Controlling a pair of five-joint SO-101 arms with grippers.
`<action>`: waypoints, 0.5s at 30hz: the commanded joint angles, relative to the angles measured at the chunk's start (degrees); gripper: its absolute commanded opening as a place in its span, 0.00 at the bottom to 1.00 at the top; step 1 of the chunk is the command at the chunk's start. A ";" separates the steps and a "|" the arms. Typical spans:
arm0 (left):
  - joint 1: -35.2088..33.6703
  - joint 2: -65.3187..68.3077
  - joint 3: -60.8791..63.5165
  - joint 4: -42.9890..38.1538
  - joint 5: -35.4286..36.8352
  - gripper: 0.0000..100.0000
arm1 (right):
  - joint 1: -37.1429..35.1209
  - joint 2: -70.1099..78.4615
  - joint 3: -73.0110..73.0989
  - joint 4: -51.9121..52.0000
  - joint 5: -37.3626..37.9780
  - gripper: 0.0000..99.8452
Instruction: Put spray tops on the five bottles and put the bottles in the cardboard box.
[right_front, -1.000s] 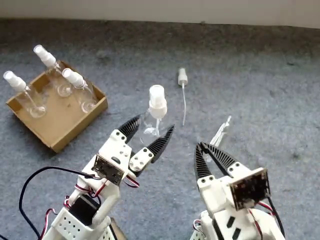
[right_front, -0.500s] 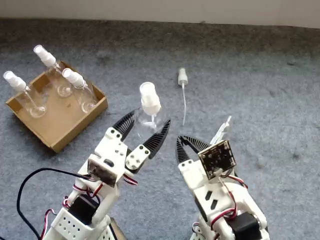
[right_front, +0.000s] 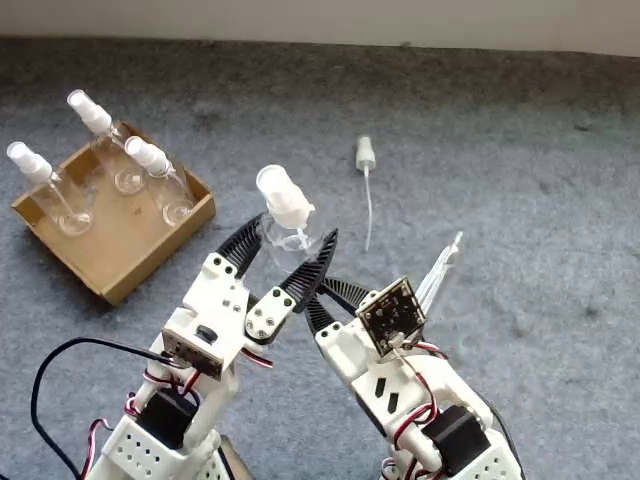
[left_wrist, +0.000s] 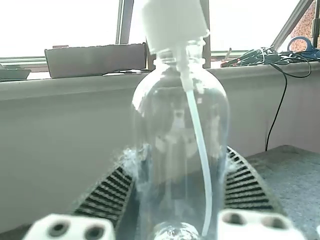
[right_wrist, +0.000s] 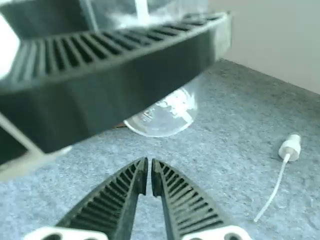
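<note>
Grey carpet covers the table. The left gripper (right_front: 292, 240) squeezes a capped bottle (right_front: 288, 228) mid-table. Next it likely needs carrying to the cardboard box (right_front: 165, 250) at ten o'clock. The right gripper (right_wrist: 149, 169) is pinched together, empty.

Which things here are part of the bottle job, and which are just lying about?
Job: held capped bottle; loose spray top; uncapped bottle lying flat; three capped bottles; cardboard box.
Lying about: black cable; tangled cables on the windowsill.
</note>
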 joint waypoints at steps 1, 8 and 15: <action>-0.40 -0.84 -0.22 -1.49 -0.09 0.06 | -1.80 -0.66 -0.57 -1.89 -3.87 0.00; 0.75 -0.75 1.19 -1.23 -0.09 0.06 | -3.65 -0.66 -0.57 -2.68 -6.33 0.00; 4.88 -0.75 1.19 -1.23 -0.09 0.06 | -6.55 -0.66 -0.48 -3.82 -10.99 0.00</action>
